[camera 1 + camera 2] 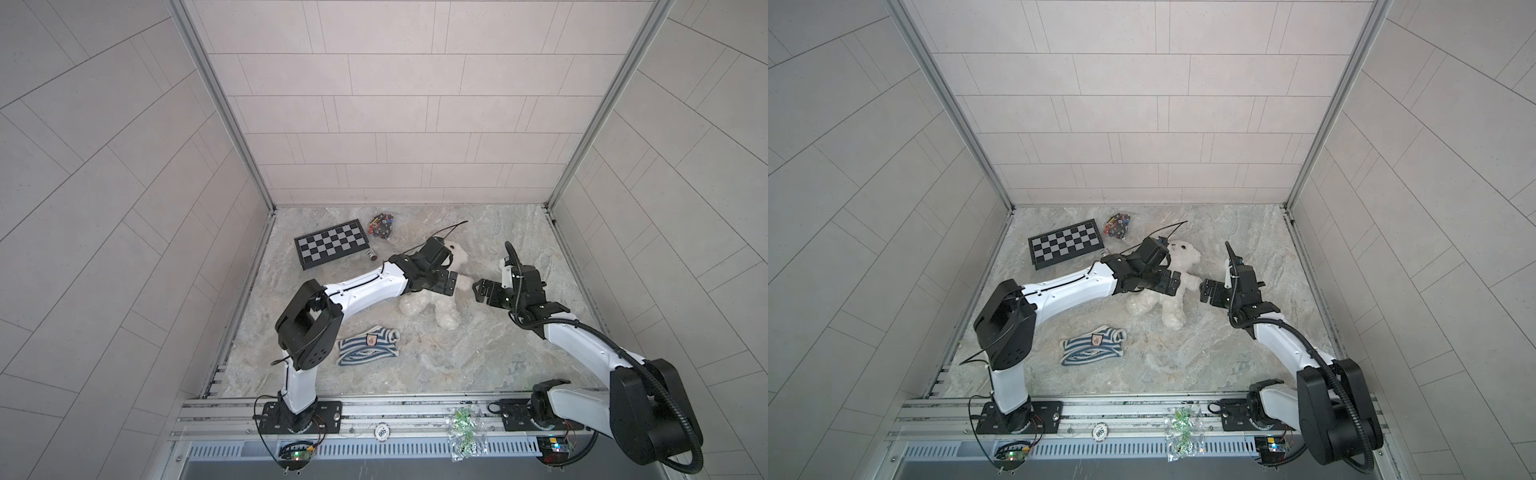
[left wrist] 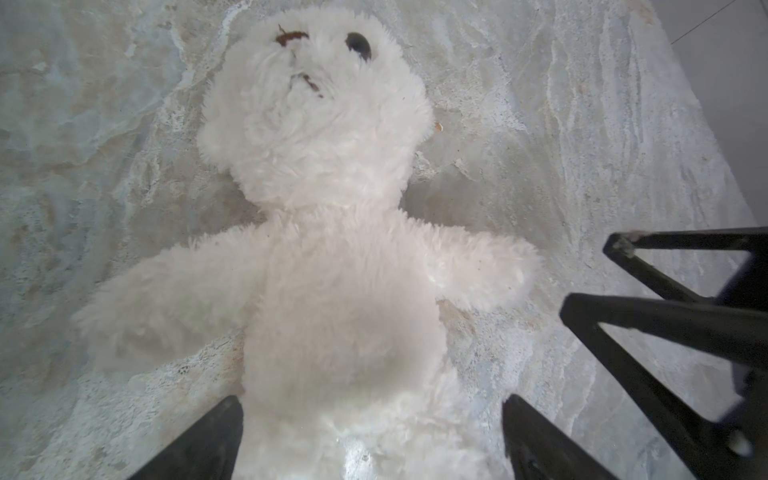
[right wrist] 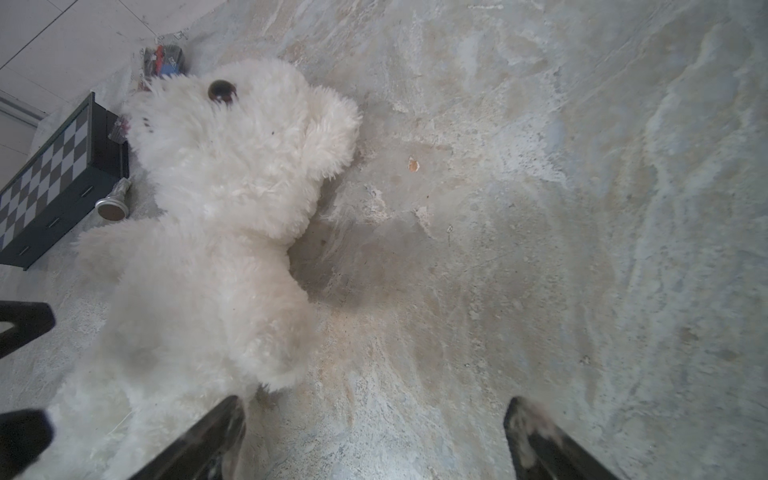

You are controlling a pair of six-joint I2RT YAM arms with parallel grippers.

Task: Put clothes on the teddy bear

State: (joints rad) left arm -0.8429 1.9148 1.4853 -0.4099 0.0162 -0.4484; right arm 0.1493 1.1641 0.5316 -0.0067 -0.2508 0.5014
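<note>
Teddy bear [image 1: 434, 304] partly hidden beneath left hand [image 1: 451, 283].

Soft, even light fills both top views, with faint shadows; seams on the walls [image 1: 104, 166] bow toward the edges. In the wrist views the bear [image 2: 332, 291] is blurred up close, and a soft shadow darkens the table [image 3: 395, 266] beside it

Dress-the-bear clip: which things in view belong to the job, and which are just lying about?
For the job:
- white fluffy plush teddy bear
- small blue-and-white striped shirt with a chest badge

Lying about:
- black-framed checkered game board
- clear bag of small coloured pieces
- small metal cylinder beside the board
- clear bag of green bits and round white chip, at the front rail
</note>
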